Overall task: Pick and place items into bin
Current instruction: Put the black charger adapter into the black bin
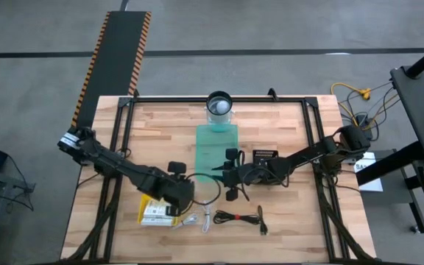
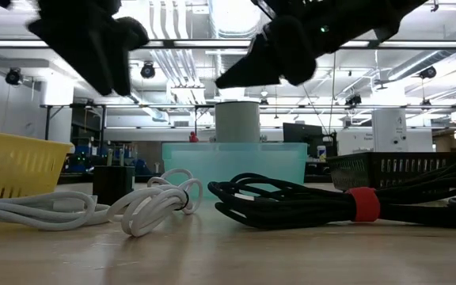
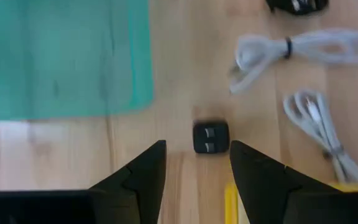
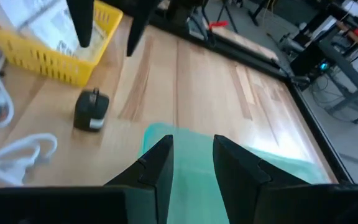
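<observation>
Overhead, the left gripper (image 1: 181,193) hangs above the near-left part of the table (image 1: 285,132), just right of the yellow basket (image 1: 153,211) that holds white printed cards (image 1: 155,214). Its fingers (image 3: 143,174) are spread with an empty gap, and its wrist view shows a small black cube (image 3: 211,137) on the wood just beyond them. Two short white cables (image 3: 297,50) lie a little past the cube, coiled loosely, apart from each other.

Near the table's middle the right gripper (image 1: 232,177) hovers at the near end of the teal bin (image 1: 216,151). Its fingers (image 4: 153,168) are narrowly parted and hold nothing; the bin's teal floor (image 4: 185,155) lies under them, with the cube (image 4: 91,110) and basket (image 4: 55,53) farther off.

A coiled black cable (image 1: 240,217) lies near the front edge, right of the white cables (image 1: 197,219). From table height the black cable (image 2: 307,202) carries a red band (image 2: 362,204) and sits in front of the bin (image 2: 236,162). A dark basket (image 1: 265,157) stands right of the bin, beside the right arm. At the far edge a round cup (image 1: 219,104) stands beyond the bin.
</observation>
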{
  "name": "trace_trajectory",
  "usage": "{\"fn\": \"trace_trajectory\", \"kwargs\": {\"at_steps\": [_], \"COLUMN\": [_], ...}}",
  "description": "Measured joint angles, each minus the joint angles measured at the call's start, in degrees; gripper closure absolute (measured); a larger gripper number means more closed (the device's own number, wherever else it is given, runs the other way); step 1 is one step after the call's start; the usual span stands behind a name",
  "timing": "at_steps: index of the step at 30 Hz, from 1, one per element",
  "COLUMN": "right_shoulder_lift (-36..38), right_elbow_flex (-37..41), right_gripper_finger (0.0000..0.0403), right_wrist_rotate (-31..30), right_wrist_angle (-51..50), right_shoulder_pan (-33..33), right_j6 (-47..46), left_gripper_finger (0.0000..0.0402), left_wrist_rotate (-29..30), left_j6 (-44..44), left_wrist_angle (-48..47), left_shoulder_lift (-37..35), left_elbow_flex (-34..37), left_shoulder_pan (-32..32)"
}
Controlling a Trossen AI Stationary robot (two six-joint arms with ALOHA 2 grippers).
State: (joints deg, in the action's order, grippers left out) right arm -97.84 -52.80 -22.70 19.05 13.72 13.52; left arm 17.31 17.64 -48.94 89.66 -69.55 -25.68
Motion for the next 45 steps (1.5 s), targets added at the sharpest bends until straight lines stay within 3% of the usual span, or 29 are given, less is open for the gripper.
{"fn": "trace_trajectory", "kwargs": {"at_steps": [9, 22, 31, 37, 45], "right_shoulder_lift": [4.8, 7.6, 7.6, 7.6, 7.6], "right_elbow_flex": [0.0, 1.3, 2.0, 2.3, 2.4], "right_gripper_finger": [0.0314, 0.0319, 0.0312, 0.0317, 0.0326], "right_wrist_rotate": [0.0, 0.0, -0.3, -5.5, -6.4], "right_wrist_angle": [-9.5, -11.7, -11.9, -11.8, -11.6], "right_shoulder_pan": [0.0, 0.0, 0.0, -0.1, 0.0], "right_j6": [0.0, 1.3, 2.4, 4.1, 4.5], "left_gripper_finger": [0.0228, 0.0096, 0.0089, 0.0089, 0.0089], "left_wrist_rotate": [-3.2, -8.4, -8.6, -9.2, -8.9], "left_j6": [1.1, 4.1, 3.4, -0.3, -0.4], "left_wrist_angle": [5.0, 6.4, 6.2, 6.6, 7.2], "left_shoulder_lift": [3.1, 5.7, 10.4, 14.0, 13.5], "left_elbow_flex": [2.7, 3.3, 3.4, 3.5, 3.2], "left_shoulder_pan": [3.3, 4.1, 4.6, 4.8, 5.3]}}
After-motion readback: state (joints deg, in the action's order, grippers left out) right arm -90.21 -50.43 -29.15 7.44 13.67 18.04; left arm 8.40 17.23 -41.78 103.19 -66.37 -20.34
